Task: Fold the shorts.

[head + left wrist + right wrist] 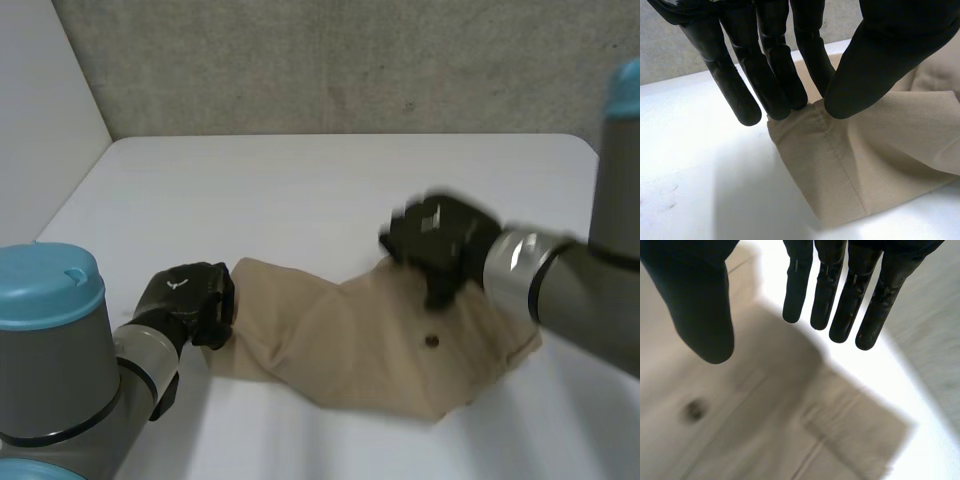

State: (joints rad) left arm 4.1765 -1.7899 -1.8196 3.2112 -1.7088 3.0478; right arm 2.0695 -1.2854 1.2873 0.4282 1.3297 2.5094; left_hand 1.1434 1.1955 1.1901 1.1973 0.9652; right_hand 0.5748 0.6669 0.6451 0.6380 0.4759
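Observation:
Tan shorts [350, 340] lie rumpled on the white table [300, 190], with a dark button [432, 341] near the waist end. My left hand [185, 300] is at the leg end of the shorts. There its fingers [775, 60] and thumb [860, 90] pinch a raised fold of the hem [820, 115]. My right hand [440, 240] hovers over the waist end. Its fingers [850, 290] are straight, its thumb [700, 310] stands apart, and it holds nothing above the shorts [765, 430] and the button [694, 410].
A grey wall [350, 60] runs behind the table's far edge, and a white panel [40, 120] stands at the left. Bare tabletop lies beyond the shorts and to the front right [560, 420].

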